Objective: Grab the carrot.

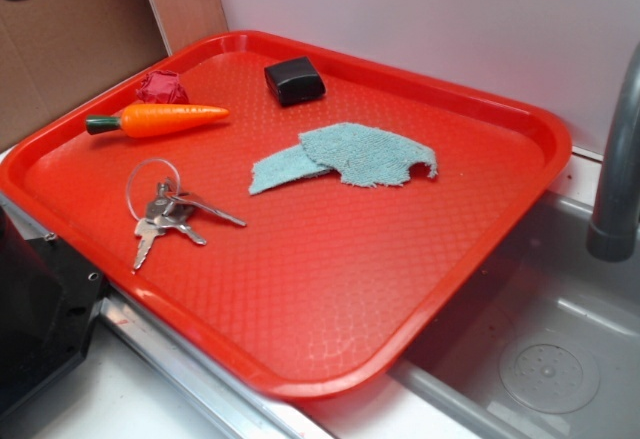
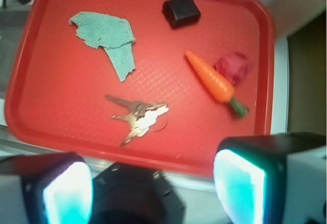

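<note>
Hovering over the near edge of the tray (image 2: pixel 48 132), the gripper (image 2: pixel 153 183) has its jaws spread wide, holding nothing. Carrot (image 2: pixel 211 80) lies flat on the tray, well ahead of the fingers (image 2: pixel 240 185), red ball (image 2: pixel 233 67) touching it, keys (image 2: pixel 138 117) near, cloth (image 2: pixel 110 38) beyond.

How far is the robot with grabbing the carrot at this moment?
Nothing looks done yet. The carrot lies untouched on the red tray, beside the red ball. In the wrist view the gripper is open, well above the tray's near edge, holding nothing. Left to do: move over the carrot, go down, close on it and lift.
</note>
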Tool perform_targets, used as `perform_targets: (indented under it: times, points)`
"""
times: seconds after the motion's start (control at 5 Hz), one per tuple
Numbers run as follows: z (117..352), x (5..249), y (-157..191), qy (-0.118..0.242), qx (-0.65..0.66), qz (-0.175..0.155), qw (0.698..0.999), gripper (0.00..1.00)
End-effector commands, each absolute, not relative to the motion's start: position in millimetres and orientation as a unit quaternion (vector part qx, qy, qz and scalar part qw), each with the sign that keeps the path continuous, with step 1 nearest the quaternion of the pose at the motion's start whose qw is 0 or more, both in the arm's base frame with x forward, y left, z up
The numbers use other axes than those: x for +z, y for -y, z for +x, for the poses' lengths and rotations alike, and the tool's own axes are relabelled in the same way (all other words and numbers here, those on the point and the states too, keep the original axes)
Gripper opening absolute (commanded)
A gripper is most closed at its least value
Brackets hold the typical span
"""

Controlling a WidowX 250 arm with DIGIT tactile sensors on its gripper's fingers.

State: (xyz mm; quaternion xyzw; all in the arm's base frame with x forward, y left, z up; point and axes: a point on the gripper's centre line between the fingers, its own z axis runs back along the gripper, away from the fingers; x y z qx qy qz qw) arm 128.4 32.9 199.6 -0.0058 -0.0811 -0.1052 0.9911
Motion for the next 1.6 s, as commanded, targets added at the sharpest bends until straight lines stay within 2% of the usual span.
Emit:
perform_targets:
  times: [0.0,0.2,0.4,0.6,1.2,1.4]
  points:
    - [166,156,-69,0.083,-0.173,0.025,0.981,1.00]
    - [195,126,-91,0.066,-0.161,0.054,0.983,1.00]
    - [209,102,-100,0.056,-0.167,0.059,0.983,1.00]
    - [215,83,-99,0.042,-0.173,0.073,0.981,1.00]
    - [210,41,-119,-0.015,-0.141,0.104,0.984,1.00]
    - [209,31,-121,-0.025,-0.143,0.096,0.985,1.00]
